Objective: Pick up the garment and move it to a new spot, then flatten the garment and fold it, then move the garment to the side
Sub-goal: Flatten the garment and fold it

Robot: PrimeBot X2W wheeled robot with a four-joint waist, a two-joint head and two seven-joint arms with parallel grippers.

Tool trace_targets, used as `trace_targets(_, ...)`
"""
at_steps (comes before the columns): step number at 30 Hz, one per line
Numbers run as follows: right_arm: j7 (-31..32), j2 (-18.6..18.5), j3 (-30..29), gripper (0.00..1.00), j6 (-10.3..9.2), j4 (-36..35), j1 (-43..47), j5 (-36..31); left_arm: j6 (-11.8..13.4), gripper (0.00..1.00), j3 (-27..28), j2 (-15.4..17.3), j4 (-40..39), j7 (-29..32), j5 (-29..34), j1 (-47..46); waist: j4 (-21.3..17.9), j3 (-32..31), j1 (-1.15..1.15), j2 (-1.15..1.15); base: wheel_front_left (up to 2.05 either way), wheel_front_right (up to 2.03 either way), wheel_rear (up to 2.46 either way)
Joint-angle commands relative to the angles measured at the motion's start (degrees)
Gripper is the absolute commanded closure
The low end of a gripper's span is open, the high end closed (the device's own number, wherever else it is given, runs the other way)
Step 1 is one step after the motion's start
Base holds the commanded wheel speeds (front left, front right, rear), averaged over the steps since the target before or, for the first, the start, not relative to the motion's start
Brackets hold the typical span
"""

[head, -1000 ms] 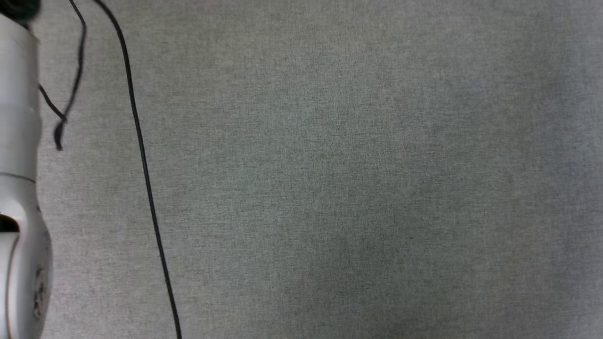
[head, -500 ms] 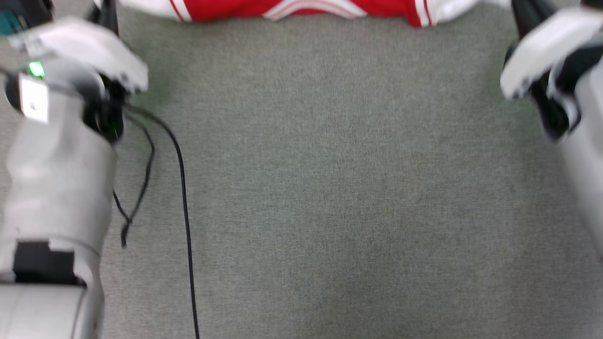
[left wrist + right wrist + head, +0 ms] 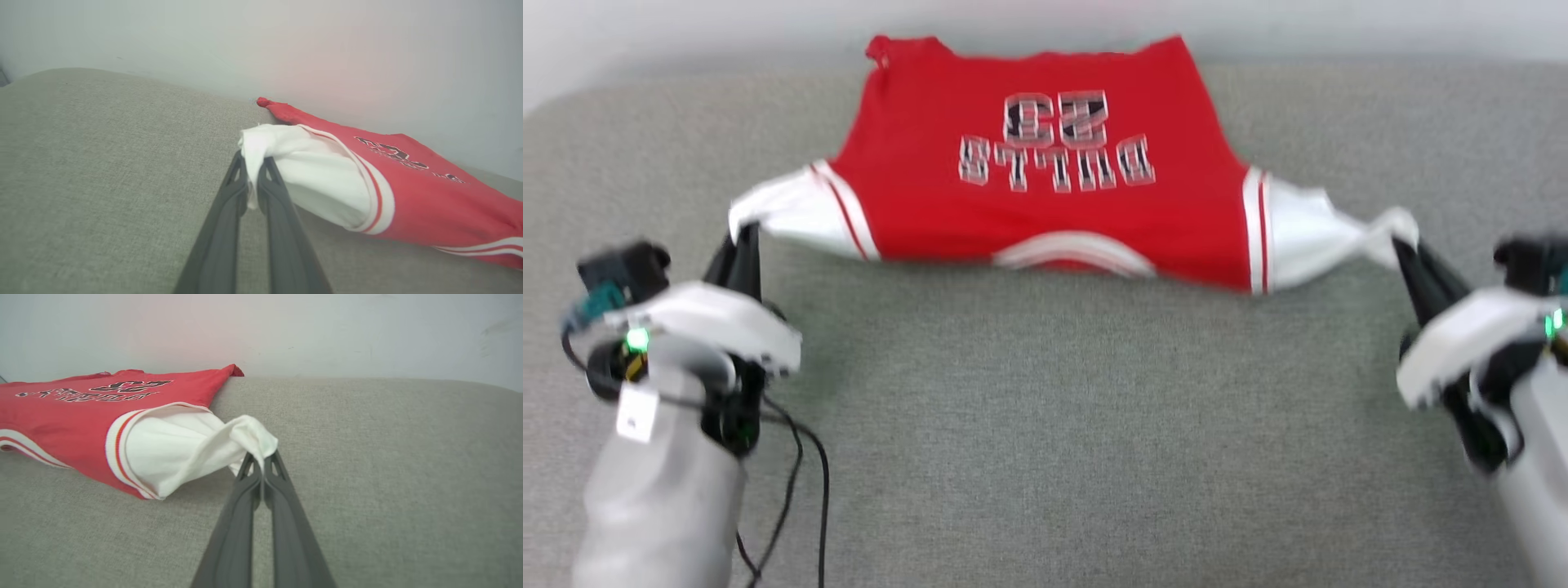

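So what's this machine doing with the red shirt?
A two-armed robot is holding a red sports jersey by its white sleeves. The left jaws are shut on one sleeve and the right jaws on the other sleeve. The jersey is spread between them, lettering up, on a grey fabric surface, and is not yet folded.

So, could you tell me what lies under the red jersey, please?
The jersey lies on the grey fabric surface, its white sleeves pinched by the left pincer and right pincer. Anything beneath its red body is covered.
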Motion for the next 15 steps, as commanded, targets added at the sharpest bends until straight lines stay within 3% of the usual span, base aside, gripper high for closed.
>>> trace_targets(1, 0.78, -0.38, -2.08, 1.0, -0.1, -1.92, 5.09, -0.59, 1.29, 1.0, 0.58, 0.15, -2.97, -0.36, -0.39, 4.48, 0.39, -3.32, 0.01, 0.0, 0.0, 0.0, 0.0)
trace_targets(6, 5.1, 1.78, -8.18, 1.0, -0.1, -9.03, 17.36, -4.06, 5.54, 1.0, 1.17, 0.15, -13.18, 1.17, -0.86, 16.93, 0.33, -6.91, 0.01, 0.0, 0.0, 0.0, 0.0)
trace_targets(12, 12.56, 7.27, -16.09, 1.0, -0.1, -20.44, 32.65, -8.88, 11.64, 1.0, 1.73, 0.25, -27.66, 5.89, -1.87, 32.21, 0.5, -10.16, 0.01, 0.0, 0.0, 0.0, 0.0)
trace_targets(15, 15.37, 9.35, -18.29, 1.0, -0.1, -25.03, 37.58, -10.35, 13.52, 1.0, 2.05, 0.4, -32.35, 7.24, -2.08, 36.87, 0.52, -11.15, 0.01, 0.0, 0.0, 0.0, 0.0)
